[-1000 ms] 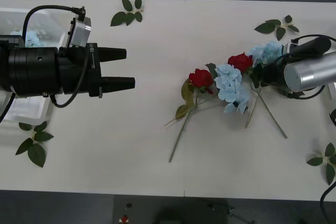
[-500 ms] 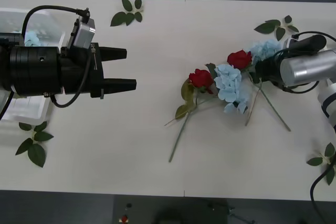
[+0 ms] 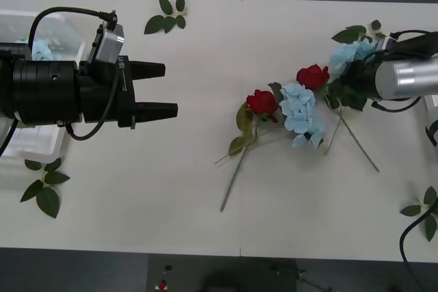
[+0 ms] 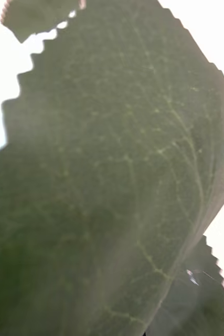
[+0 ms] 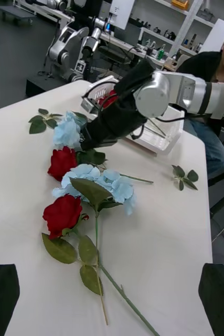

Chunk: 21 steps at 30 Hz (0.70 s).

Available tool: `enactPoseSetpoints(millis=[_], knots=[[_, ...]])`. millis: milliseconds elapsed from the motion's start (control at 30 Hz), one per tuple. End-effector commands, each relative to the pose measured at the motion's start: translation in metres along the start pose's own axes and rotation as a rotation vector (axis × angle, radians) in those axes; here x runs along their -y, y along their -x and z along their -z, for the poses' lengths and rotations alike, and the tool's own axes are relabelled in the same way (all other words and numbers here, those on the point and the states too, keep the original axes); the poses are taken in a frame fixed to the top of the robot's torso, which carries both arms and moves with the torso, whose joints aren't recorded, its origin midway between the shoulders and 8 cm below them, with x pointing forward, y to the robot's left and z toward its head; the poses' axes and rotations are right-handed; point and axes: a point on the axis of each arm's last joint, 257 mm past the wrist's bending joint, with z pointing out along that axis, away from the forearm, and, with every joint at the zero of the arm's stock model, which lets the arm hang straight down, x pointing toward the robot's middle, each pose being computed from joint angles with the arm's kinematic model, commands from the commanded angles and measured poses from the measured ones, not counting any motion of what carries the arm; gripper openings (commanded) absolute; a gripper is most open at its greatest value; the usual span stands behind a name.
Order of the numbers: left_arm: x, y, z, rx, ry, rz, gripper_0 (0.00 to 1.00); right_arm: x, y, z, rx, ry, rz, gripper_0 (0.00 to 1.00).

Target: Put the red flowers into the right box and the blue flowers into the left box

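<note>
Serrated leaf (image 4: 112,178) (veined, matte green) crowds the right gripper (image 3: 349,87).

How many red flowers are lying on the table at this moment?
2. One red flower lies near the table's middle, left of the blue cluster. The other red flower lies further back, close to the right gripper. More may be hidden beneath the petals.

A white table (image 3: 205,230) is carrying several loose green leaf sprigs. One sprig (image 3: 165,16) is lying near the far edge, another (image 3: 42,186) is sitting by the near left side, a third (image 3: 361,33) is resting at the far right, and a fourth (image 3: 424,208) is lying at the near right edge.
</note>
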Motion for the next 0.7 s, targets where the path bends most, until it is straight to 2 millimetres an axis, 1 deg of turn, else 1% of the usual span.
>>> enactPoseSetpoints(millis=[33,67,133,167,200,233,300,433,500,533,600,633,700], knots=[[0.004,0.014,0.003,-0.008,-0.008,-0.044,1.0,-0.02,0.059,0.036,0.066,0.076,0.095,0.0],[0.004,0.014,0.003,-0.008,-0.008,-0.044,1.0,-0.021,0.061,0.039,0.061,0.085,0.099,0.0],[0.004,0.014,0.003,-0.008,-0.008,-0.044,1.0,-0.022,0.073,0.056,0.047,0.12,0.114,0.0],[0.004,0.014,0.003,-0.008,-0.008,-0.044,1.0,-0.023,0.076,0.06,0.045,0.132,0.118,0.0],[0.004,0.014,0.003,-0.008,-0.008,-0.044,1.0,-0.023,0.082,0.071,0.042,0.154,0.14,0.0],[0.004,0.014,0.003,-0.008,-0.008,-0.044,1.0,-0.024,0.086,0.075,0.044,0.163,0.147,0.0],[0.004,0.014,0.003,-0.008,-0.008,-0.044,1.0,-0.028,0.094,0.091,0.041,0.223,0.157,0.0],[0.004,0.014,0.003,-0.008,-0.008,-0.044,1.0,-0.039,0.103,0.114,0.045,0.36,0.155,0.0],[0.004,0.014,0.003,-0.008,-0.008,-0.044,1.0,-0.05,0.105,0.129,0.068,0.452,0.21,0.0],[0.004,0.014,0.003,-0.008,-0.008,-0.044,1.0,-0.052,0.105,0.132,0.076,0.472,0.226,0.0],[0.004,0.014,0.003,-0.008,-0.008,-0.044,1.0,-0.065,0.107,0.147,0.126,0.562,0.313,0.0],[0.004,0.014,0.003,-0.008,-0.008,-0.044,1.0,-0.069,0.108,0.151,0.14,0.588,0.329,0.0],[0.004,0.014,0.003,-0.008,-0.008,-0.044,1.0,-0.086,0.102,0.168,0.173,0.699,0.388,0.0]])
